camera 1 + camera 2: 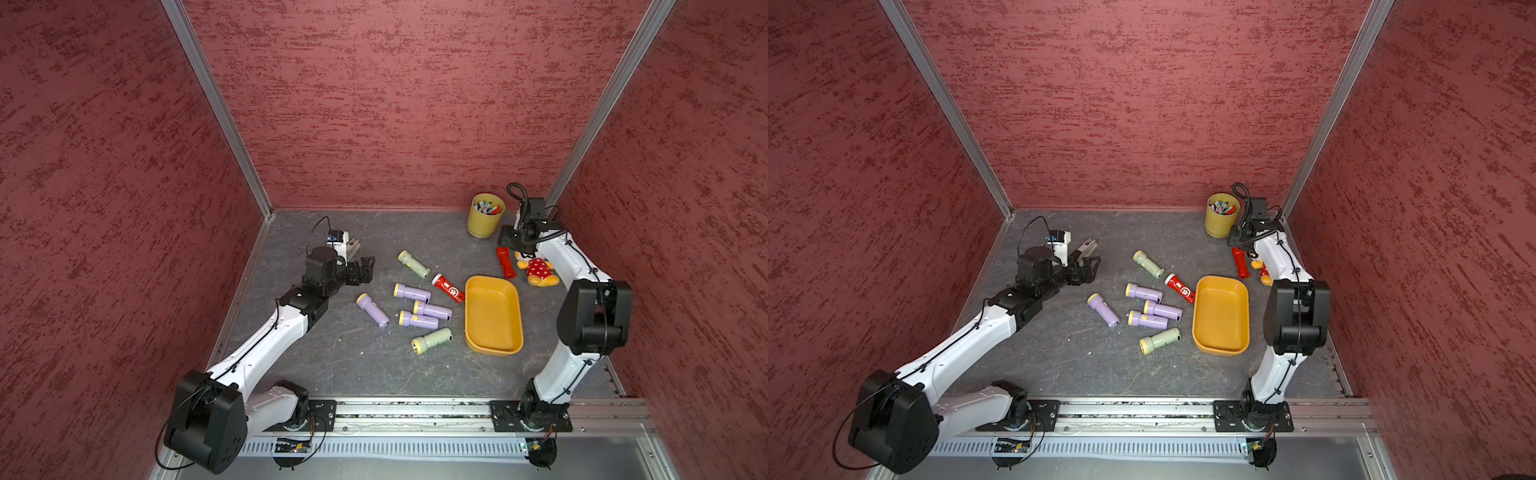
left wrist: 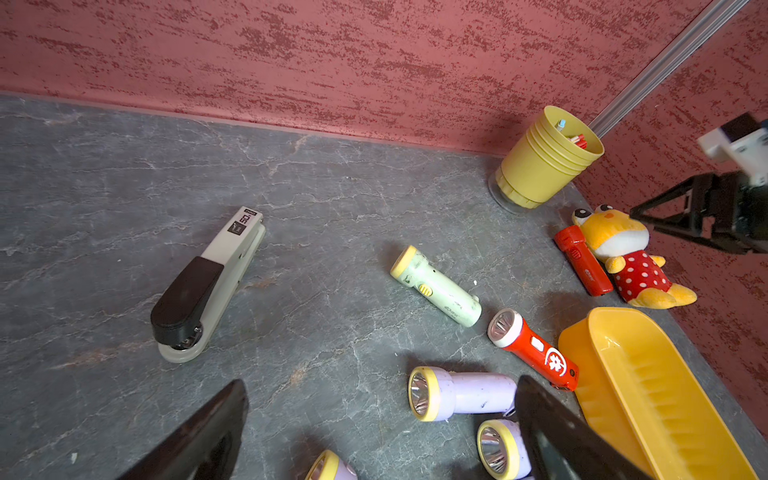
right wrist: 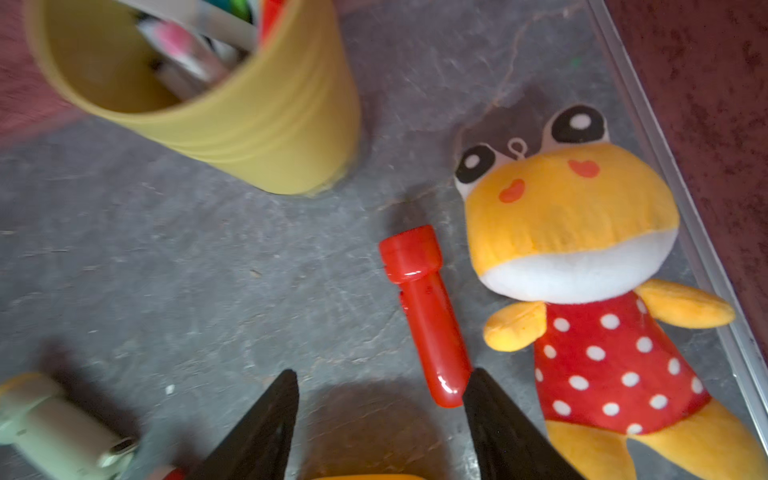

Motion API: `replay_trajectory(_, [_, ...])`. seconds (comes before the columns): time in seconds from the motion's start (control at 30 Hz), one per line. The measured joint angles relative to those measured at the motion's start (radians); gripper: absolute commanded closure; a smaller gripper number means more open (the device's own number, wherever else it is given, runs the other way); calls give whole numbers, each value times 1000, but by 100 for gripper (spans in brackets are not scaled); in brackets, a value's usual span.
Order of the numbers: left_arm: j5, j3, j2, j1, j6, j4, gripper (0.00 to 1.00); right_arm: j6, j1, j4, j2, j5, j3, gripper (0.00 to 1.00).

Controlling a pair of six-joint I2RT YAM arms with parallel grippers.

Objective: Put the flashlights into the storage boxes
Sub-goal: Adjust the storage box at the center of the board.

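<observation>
Grey marbled tabletop (image 1: 340, 365). Just ahead of the right gripper's (image 3: 384, 374) jaws lie a red flashlight (image 3: 428, 316) and, possibly touching it, a plush frog (image 3: 582, 257); a yellow pen cup (image 3: 249, 124) stands beyond. Ahead of the left gripper's (image 2: 382, 382) jaws: a stapler (image 2: 208, 286), lilac flashlights (image 2: 465, 392), a green flashlight (image 2: 436, 286), a white-headed red flashlight (image 2: 536, 353), an orange-yellow tray (image 2: 665, 395).
</observation>
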Motion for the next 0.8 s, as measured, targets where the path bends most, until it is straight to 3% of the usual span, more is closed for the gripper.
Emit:
replay_trajectory(0.2, [0,0,0,0,0,-14,1,-25,-32,-27,41,-41,-5,35])
replay_trajectory(0.33, [0,0,8,0,0,-25,1,28,-14,-40,-61,-128,-95,31])
replay_trajectory(0.57, [0,0,29,0,-4,-27,1,51,180,-75,-281,-183,-233,33])
replay_trajectory(0.8, [2,0,47,-1,-4,-28,1,-42,269,-148,-203,-191,-254,33])
